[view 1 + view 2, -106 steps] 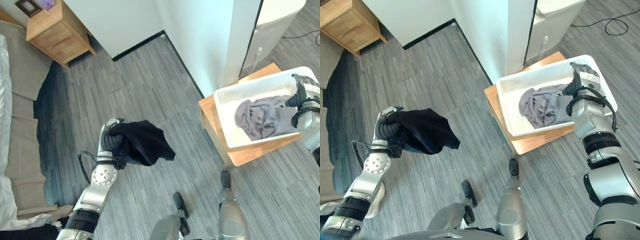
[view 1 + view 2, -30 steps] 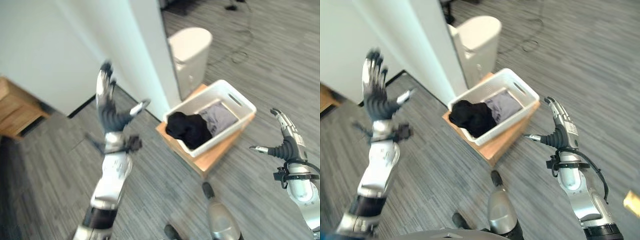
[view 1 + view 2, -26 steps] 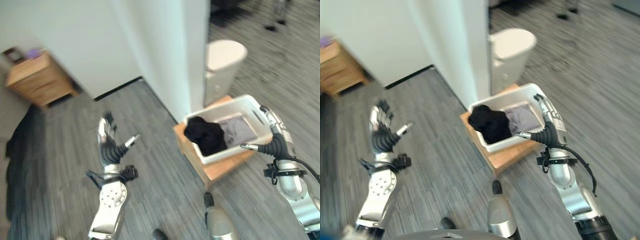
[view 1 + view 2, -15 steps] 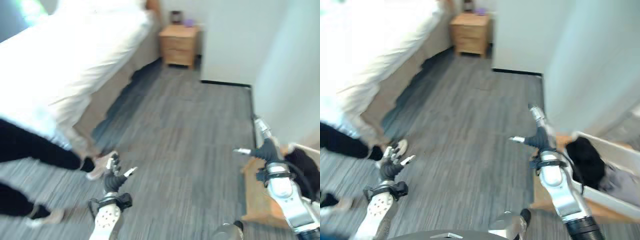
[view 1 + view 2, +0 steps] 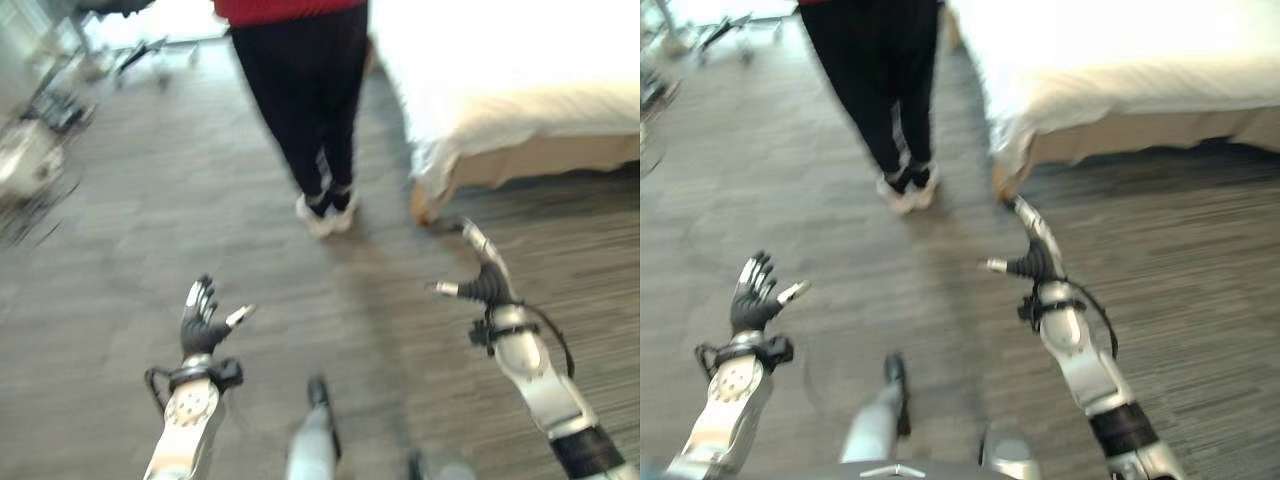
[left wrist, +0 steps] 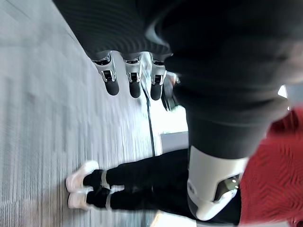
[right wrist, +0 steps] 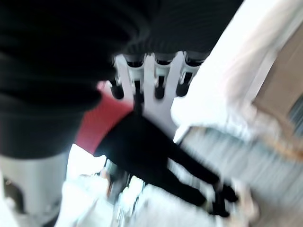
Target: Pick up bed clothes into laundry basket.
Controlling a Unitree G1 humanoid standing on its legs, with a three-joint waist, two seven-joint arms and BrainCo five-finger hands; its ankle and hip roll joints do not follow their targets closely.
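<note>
I'm looking across a grey striped floor toward a bed dressed in white bedding, which takes up the far right of the head views. A person in black trousers, white shoes and a red top stands on the floor just beside the near corner of the bed. At the far left there is some dark furniture, too blurred for me to name.

My left hand is raised low on the left with its fingers spread and straight, nothing in it; its own wrist view shows the fingertips extended over bare floor, with the person's legs beyond. My right hand is lifted in front of me, fingers extended and thumb out to the side, also empty; its wrist view shows the fingers straight, with the white bedding past them.

As for progress, I judge I am at a fetch stage: both hands are free, I am facing the bed, and the bedding that lies on it is well apart from either hand. I can't make out any loose garment on the bed from here, so what remains to collect is unclear. The laundry basket is somewhere I can't place from these views.

No brand, label or writing is legible anywhere.
</note>
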